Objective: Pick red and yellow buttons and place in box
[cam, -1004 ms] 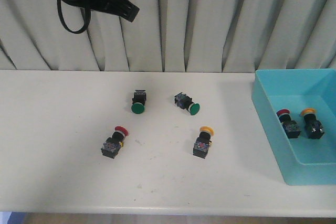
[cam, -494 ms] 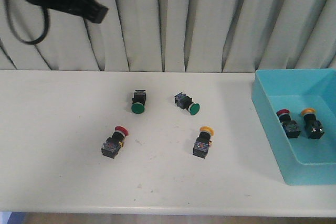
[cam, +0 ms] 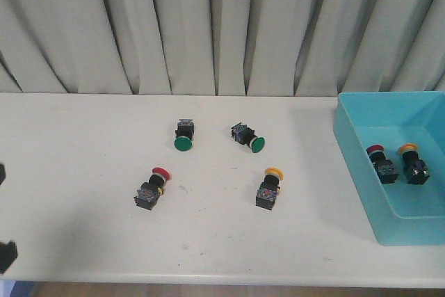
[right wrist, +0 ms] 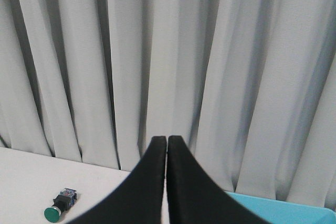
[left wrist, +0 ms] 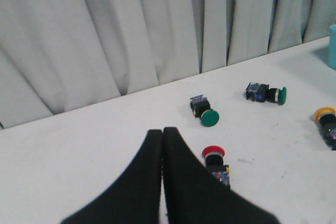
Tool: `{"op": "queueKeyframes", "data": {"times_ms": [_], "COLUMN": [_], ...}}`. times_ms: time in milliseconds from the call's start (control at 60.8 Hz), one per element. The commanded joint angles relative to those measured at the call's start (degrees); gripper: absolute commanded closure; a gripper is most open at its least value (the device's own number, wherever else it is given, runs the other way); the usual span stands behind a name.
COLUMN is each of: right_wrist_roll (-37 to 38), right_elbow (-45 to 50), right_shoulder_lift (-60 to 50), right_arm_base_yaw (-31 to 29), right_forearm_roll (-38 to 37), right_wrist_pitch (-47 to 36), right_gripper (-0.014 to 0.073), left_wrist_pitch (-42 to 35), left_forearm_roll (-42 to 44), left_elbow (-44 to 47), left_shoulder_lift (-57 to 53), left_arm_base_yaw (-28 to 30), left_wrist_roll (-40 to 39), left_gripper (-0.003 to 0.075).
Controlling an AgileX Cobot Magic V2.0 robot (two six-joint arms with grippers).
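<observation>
On the table lie a red button (cam: 154, 186) and a yellow button (cam: 268, 187), both on their sides. A second red button (cam: 381, 162) and a second yellow button (cam: 413, 161) lie inside the turquoise box (cam: 417, 203) at the right. My left gripper (left wrist: 161, 132) is shut with nothing in it, hovering short of the red button (left wrist: 215, 158). The yellow button (left wrist: 326, 121) shows at that view's edge. My right gripper (right wrist: 166, 140) is shut and empty, facing the curtain, with the box (right wrist: 283, 211) behind its fingers.
Two green-capped switches (cam: 183, 135) (cam: 248, 137) lie behind the loose buttons; one green switch (right wrist: 60, 205) shows in the right wrist view. A grey curtain (cam: 222, 26) backs the table. Dark parts of the left arm (cam: 5, 255) poke in at the left edge.
The left arm has swung from the upper left of the front view down and out past the left edge. The buttons and the box have not moved.
</observation>
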Motion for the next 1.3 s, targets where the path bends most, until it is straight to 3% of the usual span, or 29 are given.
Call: {"op": "queueKeyframes", "data": {"times_ms": [0, 148, 362, 510, 1284], "right_wrist_roll": [0.12, 0.12, 0.12, 0.12, 0.12], "right_elbow": [-1.54, -1.54, -1.54, -1.54, -1.59], "right_shoulder_lift": [-0.12, -0.12, -0.12, -0.12, -0.12], "right_arm_base_yaw": [0.08, 0.08, 0.08, 0.08, 0.08], "right_forearm_roll": [0.58, 0.58, 0.58, 0.58, 0.58], "right_wrist_pitch": [-3.67, -3.67, -3.67, -3.61, -3.01], "right_gripper": [0.0601, 0.0601, 0.0601, 0.0601, 0.0601], "left_wrist_pitch": [-9.05, -11.64, -11.63, -3.13, -1.25], "left_forearm_roll": [-0.97, -0.93, -0.88, -0.88, -5.95], "left_elbow": [6.68, 17.09, 23.51, 23.47, 23.47], "left_shoulder_lift": [-5.43, -14.49, -26.27, -33.93, -35.50], "left_arm_base_yaw": [3.17, 8.51, 15.01, 18.10, 10.52], "left_wrist_roll": [-1.03, -1.03, -1.03, -0.98, -0.77], "left_gripper": [0.0726, 0.0726, 0.0726, 0.0726, 0.0726]}}
